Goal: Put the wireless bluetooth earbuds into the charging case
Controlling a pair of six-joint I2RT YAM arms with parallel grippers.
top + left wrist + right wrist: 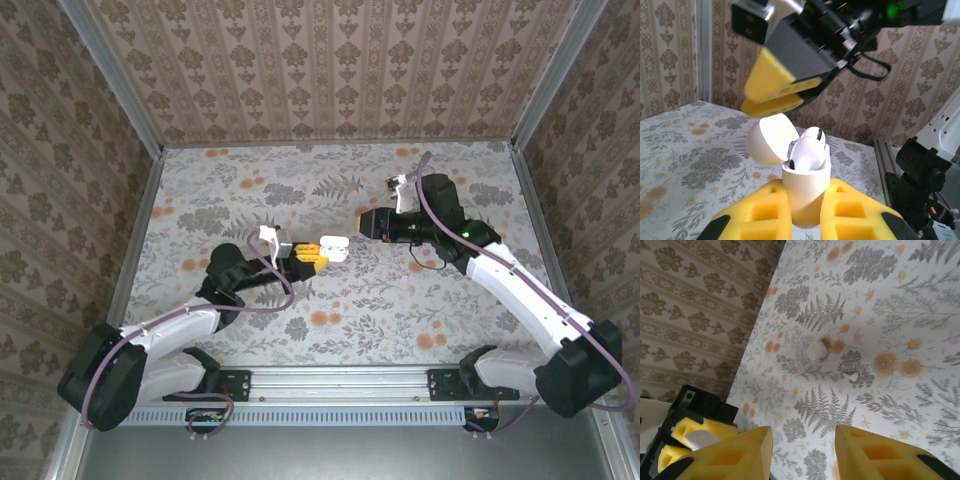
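The charging case (800, 185), open with both earbuds (807, 152) seated, is clamped by the left gripper (807, 210); the right gripper (802, 435) is held above, open and empty. A tiny white piece (853, 376) lies on the table (900, 300); the case lid should be shut.

**Right gripper hangs open above the floral cloth**

We see the right gripper (802, 442) at the bottom edge, its two yellow fingers (730, 455) standing apart with bare table (900, 300) between them. Further out on the cloth lies a white rounded lump (817, 350), and near it a tiny white bit (853, 376), too small for us to identify. At lower left the left gripper (690, 441) pinches a white sliver of the charging case (700, 438) between yellow pads. Patterned wallpaper (695, 315) rises behind.
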